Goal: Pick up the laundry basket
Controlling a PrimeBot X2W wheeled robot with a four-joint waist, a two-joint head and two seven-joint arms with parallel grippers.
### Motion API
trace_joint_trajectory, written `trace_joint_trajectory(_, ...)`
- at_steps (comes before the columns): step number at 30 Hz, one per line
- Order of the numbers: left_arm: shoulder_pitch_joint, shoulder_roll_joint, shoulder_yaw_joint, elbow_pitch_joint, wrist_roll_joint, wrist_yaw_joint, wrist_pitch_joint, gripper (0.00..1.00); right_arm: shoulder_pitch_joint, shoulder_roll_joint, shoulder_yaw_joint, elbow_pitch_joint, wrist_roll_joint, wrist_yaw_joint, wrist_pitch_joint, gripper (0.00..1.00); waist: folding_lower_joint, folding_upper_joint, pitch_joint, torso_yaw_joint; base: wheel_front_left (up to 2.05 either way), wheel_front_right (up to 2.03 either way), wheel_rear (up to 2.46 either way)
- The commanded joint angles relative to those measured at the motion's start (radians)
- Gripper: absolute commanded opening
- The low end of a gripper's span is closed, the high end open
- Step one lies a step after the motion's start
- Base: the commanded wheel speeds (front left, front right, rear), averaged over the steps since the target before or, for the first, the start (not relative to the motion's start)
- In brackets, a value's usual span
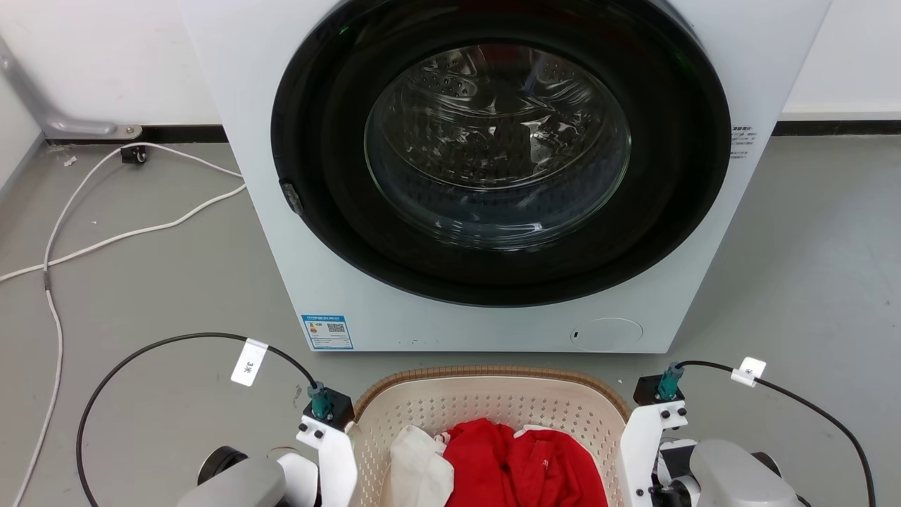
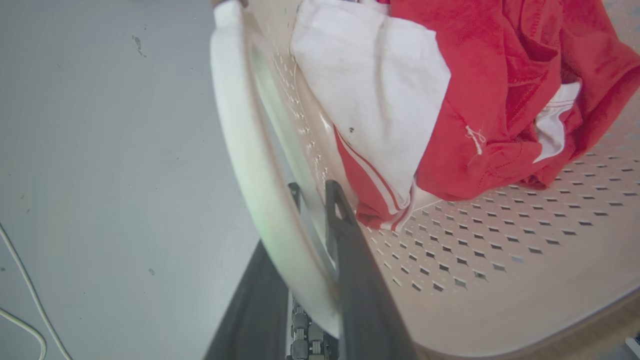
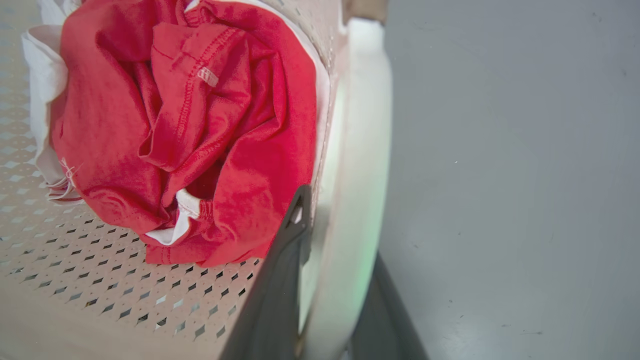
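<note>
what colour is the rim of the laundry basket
Brown with a woven look, the rim tops the cream basket; head view shows it best.

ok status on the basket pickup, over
Both closed: left gripper on left handle, right gripper on right handle. Load: laundry basket holds clothes. Ahead: washing machine, close.

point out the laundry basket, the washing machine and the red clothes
laundry basket (image 1: 493, 405): head view, perforated far inner wall
washing machine (image 1: 422, 327): head view, white front panel below the door
red clothes (image 1: 521, 465): head view, middle of the heap
</note>
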Motion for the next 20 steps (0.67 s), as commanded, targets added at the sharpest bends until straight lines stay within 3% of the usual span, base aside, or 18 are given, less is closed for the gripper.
trace_joint_trajectory(1, -0.012, 0.016, -0.007, 0.01, 0.016, -0.001, 0.002, 0.0, -0.017, -0.025, 0.006, 0.004, -0.008, 0.0, -0.002, 0.0, 0.0, 0.0, 0.0, 0.0, 0.0, 0.0, 0.0)
trace_joint_trajectory(20, -0.013, 0.013, -0.011, 0.013, 0.015, -0.001, -0.003, 0.0, -0.027, -0.019, 0.025, 0.007, 0.021, 0.0, 0.001, 0.0, 0.0, 0.0, 0.001, -0.008, 0.0, 0.0, 0.0)
